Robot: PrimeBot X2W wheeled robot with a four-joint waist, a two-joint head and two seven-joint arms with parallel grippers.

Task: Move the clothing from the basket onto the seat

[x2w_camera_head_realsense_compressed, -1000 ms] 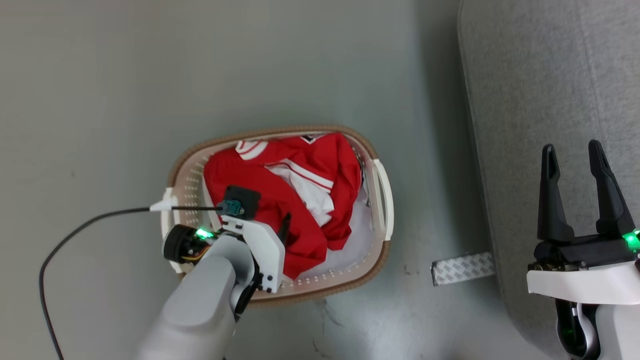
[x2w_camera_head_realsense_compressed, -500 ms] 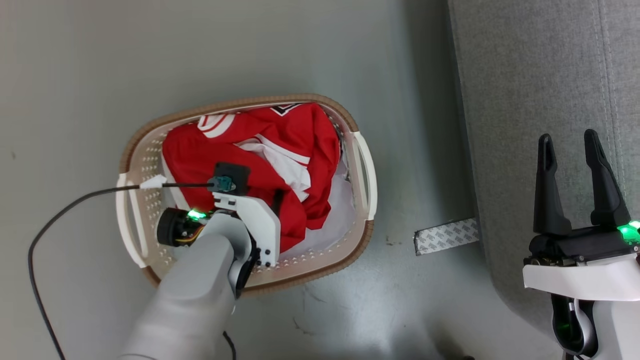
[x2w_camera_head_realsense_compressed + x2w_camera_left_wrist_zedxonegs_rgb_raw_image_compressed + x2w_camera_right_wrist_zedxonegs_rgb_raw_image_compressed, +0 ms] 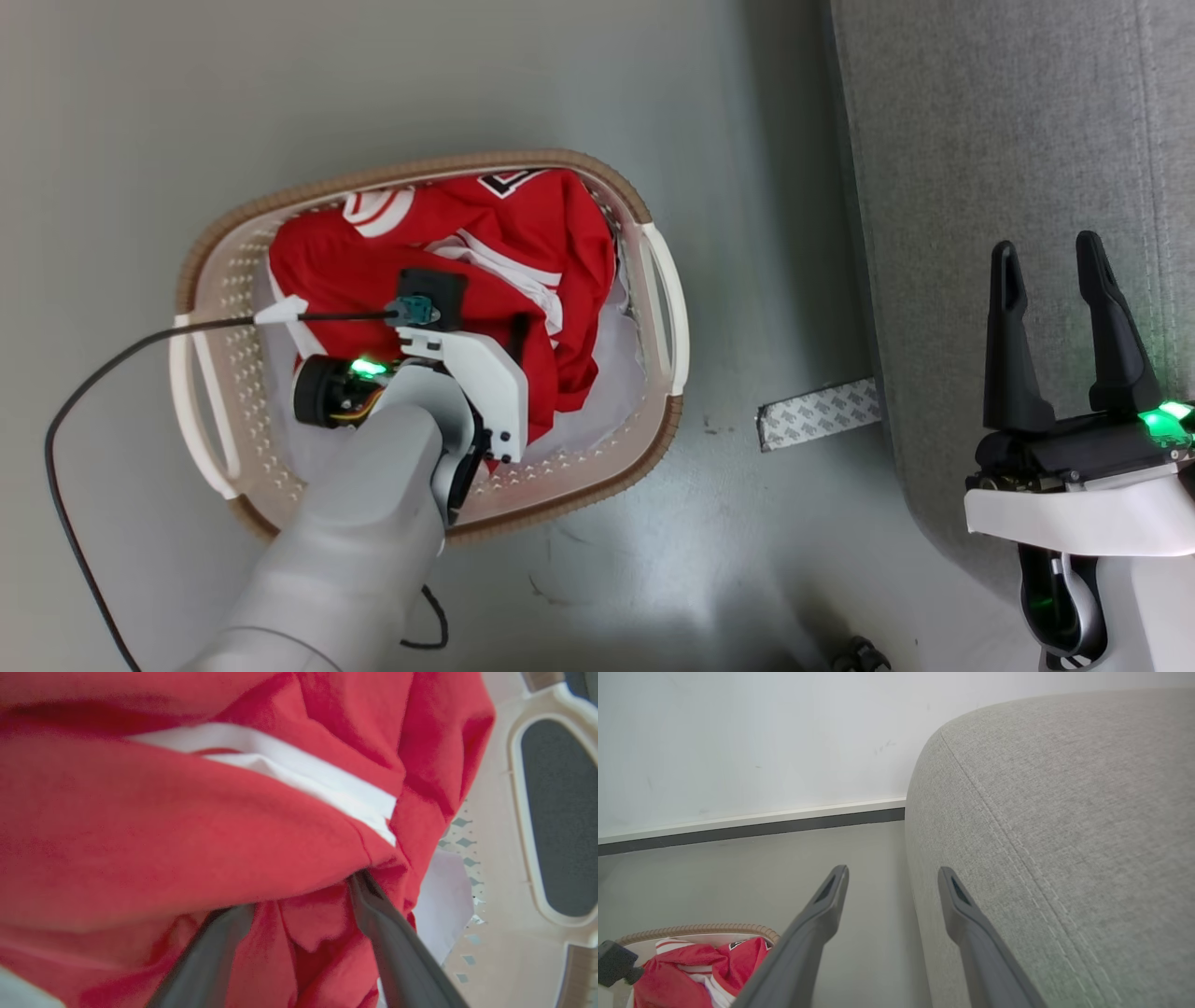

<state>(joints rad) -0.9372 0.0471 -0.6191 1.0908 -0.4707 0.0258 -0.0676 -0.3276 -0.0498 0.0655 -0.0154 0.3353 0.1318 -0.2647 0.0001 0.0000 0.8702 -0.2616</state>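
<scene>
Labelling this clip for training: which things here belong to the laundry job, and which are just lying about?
Job:
bright red soft jersey with white stripes
oval cream perforated plastic basket with brown rim
large light grey fabric sofa

Lying about:
plain pale white cloth under the jersey
grey patterned tape strip beside the sofa

A pale grey rounded forearm (image 3: 345, 551) ends in a white angular wrist plate (image 3: 485, 383) dotted with small dark screws. It carries a black square camera block (image 3: 431, 291), a thin black cable (image 3: 345, 316) and a green light (image 3: 367, 367). The right gripper (image 3: 1046, 245) has two long black tapering fingers (image 3: 1010, 355) above a white shell (image 3: 1074, 523).
</scene>
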